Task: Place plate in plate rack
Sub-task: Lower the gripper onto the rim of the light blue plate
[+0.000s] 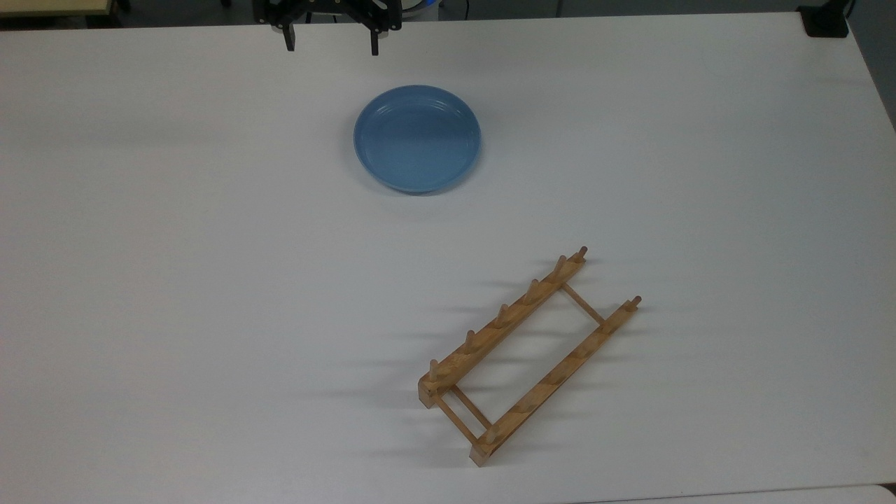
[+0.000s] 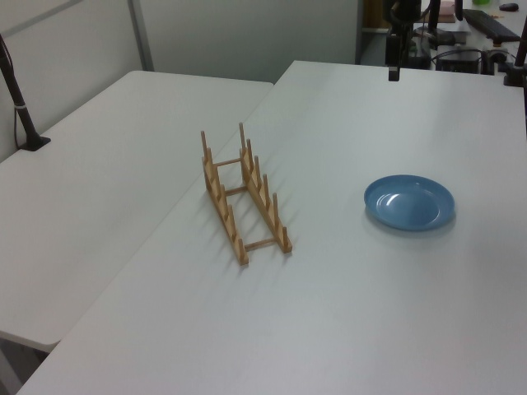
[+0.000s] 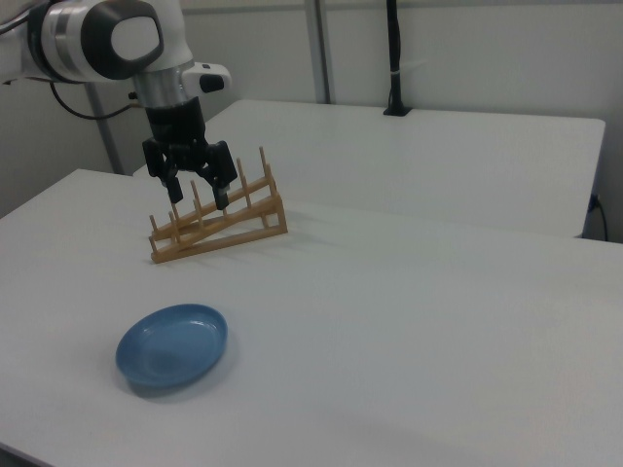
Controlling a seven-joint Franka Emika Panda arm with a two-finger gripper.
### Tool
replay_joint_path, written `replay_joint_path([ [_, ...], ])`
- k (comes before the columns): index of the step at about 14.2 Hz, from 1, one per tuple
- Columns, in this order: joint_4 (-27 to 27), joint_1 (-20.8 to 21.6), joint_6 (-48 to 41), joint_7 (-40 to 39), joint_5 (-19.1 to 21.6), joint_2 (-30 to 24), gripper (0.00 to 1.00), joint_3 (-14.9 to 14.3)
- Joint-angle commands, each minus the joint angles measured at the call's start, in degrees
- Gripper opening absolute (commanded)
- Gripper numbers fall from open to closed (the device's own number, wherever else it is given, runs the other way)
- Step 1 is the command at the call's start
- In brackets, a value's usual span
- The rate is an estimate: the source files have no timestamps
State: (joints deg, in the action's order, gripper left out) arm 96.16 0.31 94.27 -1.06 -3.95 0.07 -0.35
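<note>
Where the room opens behind the work area, pale partition walls and a second white table (image 3: 428, 146) stand beyond the main white table (image 1: 175, 280), with a black pole (image 3: 393, 58) rising from the second table's far edge. On the main table, plain, matte and evenly lit, the robot arm (image 3: 107, 44) hangs over one end. The plate rack (image 1: 528, 357) sits empty, lying diagonally toward the top view's lower right, pegs upright. The plate (image 1: 417, 138) lies flat on the table, well apart from the rack, near the top view's upper middle. The hand (image 1: 330, 43) hovers above the table just beyond the plate, its fingers spread and holding nothing.
</note>
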Motion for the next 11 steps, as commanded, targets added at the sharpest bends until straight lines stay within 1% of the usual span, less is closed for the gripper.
replay_joint_path([
  [1, 0.78, -0.13, -1.10, -0.16, 0.34, -1.39, 1.00, -0.44],
  [7, 0.87, -0.13, -0.84, -0.69, 0.34, -1.30, 1.00, -0.44],
  [9, 1.13, -0.22, -0.84, -5.24, 0.34, -1.30, 1.00, -0.44],
  [11, 1.66, -0.92, -0.58, -13.49, 0.34, -0.95, 1.00, -0.35],
])
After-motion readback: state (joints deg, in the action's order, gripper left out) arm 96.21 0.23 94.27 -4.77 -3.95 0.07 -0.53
